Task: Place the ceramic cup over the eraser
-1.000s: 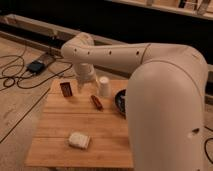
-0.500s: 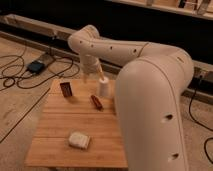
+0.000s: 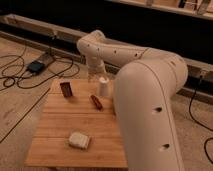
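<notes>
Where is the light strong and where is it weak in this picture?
Camera view: warm light on the pale wooden slatted table; background nearly black. The small white tapered ceramic cup stands out brightly; the gripper, close beside it at the table's far edge, looks dim.

table (image 3: 55,122): wooden slats, bears all items
ceramic cup (image 3: 103,86): white, stands near far edge
gripper (image 3: 93,77): low over far edge, just beside ceramic cup
eraser (image 3: 66,89): dark reddish-brown, apart from ceramic cup
stick (image 3: 96,102): reddish-brown, lies before ceramic cup
beige block (image 3: 79,140): near front edge
</notes>
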You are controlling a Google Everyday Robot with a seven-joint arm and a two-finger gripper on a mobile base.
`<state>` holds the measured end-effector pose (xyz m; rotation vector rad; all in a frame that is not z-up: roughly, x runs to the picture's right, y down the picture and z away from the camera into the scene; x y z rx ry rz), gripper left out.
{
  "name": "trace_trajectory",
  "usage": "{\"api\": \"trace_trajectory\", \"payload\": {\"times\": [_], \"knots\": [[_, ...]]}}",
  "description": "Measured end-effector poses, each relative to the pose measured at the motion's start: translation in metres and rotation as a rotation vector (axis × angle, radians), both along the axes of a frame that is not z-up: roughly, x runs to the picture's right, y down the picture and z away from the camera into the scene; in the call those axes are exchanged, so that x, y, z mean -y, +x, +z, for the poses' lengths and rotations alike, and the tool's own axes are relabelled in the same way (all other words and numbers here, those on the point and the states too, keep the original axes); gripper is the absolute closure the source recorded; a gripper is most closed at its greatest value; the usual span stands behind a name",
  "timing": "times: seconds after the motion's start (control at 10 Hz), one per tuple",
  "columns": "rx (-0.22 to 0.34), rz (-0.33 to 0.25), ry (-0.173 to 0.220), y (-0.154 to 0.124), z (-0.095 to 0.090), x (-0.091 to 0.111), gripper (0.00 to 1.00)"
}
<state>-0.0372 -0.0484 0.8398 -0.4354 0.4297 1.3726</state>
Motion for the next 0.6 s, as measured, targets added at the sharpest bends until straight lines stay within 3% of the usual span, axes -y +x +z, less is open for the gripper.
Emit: {"api": "trace_trajectory", "payload": {"times": [0.6], "knots": [[-0.025,0.024,0.035,0.024,0.033,0.009,0.35]]}}
